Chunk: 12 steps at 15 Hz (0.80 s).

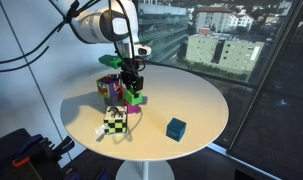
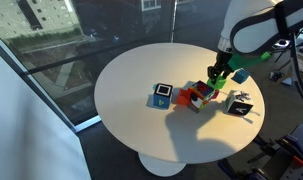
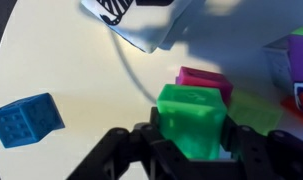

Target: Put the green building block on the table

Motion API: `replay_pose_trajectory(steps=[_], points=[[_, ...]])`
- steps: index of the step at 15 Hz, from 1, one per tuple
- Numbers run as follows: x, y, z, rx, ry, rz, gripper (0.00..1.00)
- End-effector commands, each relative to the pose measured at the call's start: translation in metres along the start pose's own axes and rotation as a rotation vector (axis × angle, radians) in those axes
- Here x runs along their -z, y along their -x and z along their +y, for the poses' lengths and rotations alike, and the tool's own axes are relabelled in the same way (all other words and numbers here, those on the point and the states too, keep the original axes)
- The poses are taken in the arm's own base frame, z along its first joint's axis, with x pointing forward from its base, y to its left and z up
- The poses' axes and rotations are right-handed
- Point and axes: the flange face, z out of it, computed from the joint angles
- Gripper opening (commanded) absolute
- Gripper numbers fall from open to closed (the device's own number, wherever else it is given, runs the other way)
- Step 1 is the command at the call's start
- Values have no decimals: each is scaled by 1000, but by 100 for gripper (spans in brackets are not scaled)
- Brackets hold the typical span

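My gripper (image 3: 194, 150) is shut on the green building block (image 3: 194, 120), a bright lime-green cube that fills the gap between the black jaws. In both exterior views the gripper (image 1: 134, 88) (image 2: 219, 78) hangs over a cluster of coloured blocks near the table's edge, with the green block (image 1: 137, 98) (image 2: 214, 86) at its tips, just at the cluster's side. I cannot tell whether the block touches the cluster. The round off-white table (image 1: 191, 95) (image 2: 131, 80) (image 3: 61, 50) lies below.
A dark teal-blue cube (image 1: 176, 128) (image 2: 163, 96) (image 3: 26, 120) sits apart on the table. A green-and-black checkered cube (image 1: 114, 122) (image 2: 241, 107) lies near the cluster. A pink block (image 3: 204, 80) is right behind the held block. Windows stand beside the table.
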Motion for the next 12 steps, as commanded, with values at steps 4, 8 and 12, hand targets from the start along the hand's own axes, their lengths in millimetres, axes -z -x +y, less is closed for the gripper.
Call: replay_pose_trajectory(steps=[4,8,12], points=[[17,-26,19,-91,15,43,30],[23,-32,29,-115,13,63,80],[27,-23,29,-84,19,49,100]])
